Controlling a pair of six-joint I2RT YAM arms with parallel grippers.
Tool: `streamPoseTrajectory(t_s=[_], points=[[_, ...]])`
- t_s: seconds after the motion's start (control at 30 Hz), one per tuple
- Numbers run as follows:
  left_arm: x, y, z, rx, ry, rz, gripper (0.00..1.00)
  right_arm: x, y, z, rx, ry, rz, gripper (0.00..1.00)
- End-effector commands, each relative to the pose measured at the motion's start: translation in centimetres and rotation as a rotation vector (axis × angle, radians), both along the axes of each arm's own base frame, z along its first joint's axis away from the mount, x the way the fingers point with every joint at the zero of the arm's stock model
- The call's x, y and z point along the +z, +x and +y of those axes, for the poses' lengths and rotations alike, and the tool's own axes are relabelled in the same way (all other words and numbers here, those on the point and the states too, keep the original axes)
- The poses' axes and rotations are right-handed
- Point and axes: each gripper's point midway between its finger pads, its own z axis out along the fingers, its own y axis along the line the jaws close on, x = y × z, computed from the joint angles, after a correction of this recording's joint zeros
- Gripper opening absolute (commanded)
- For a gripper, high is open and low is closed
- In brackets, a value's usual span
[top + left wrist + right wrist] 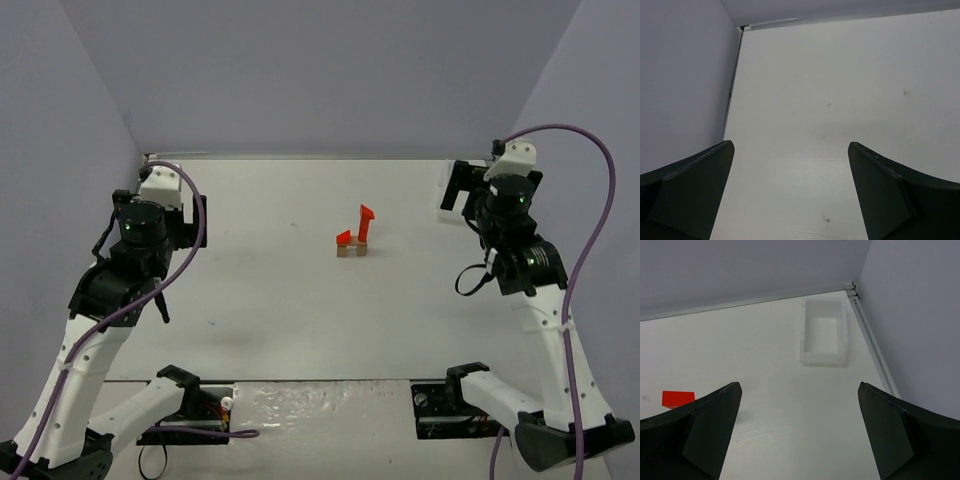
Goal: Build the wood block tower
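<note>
Well, the tower stands near the middle of the bench, a bit toward 12 o'clock. A tan block is at the bottom, with a red wedge and a tall red piece on it. They look like hard, smooth, light wood, so a bump could tip them. I would pinch the flat sides softly. At 9 o'clock the left pincer is spread wide and holds nothing. So is the right pincer at 2 o'clock, near a white tray.
</note>
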Motion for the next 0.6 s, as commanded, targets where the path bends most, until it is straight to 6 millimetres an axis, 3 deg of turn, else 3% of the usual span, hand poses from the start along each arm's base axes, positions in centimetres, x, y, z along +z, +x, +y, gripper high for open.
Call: streamPoseTrajectory(t_s=[0.0, 0.33, 0.57], points=[[4.6, -1.5, 2.5, 0.068, 0.054, -0.119, 0.97, 4.6, -1.3, -1.5, -0.058, 0.000, -0.222, 1.00], [7.8, -2.3, 3.6, 0.104, 0.071, -0.189, 0.97, 6.4, -1.6, -1.8, -0.065, -0.012, -0.307, 1.00], [7.5, -1.8, 3.3, 0.097, 0.071, -0.179, 0.97, 6.6, -0.7, -1.0, -0.024, -0.014, -0.312, 1.00]])
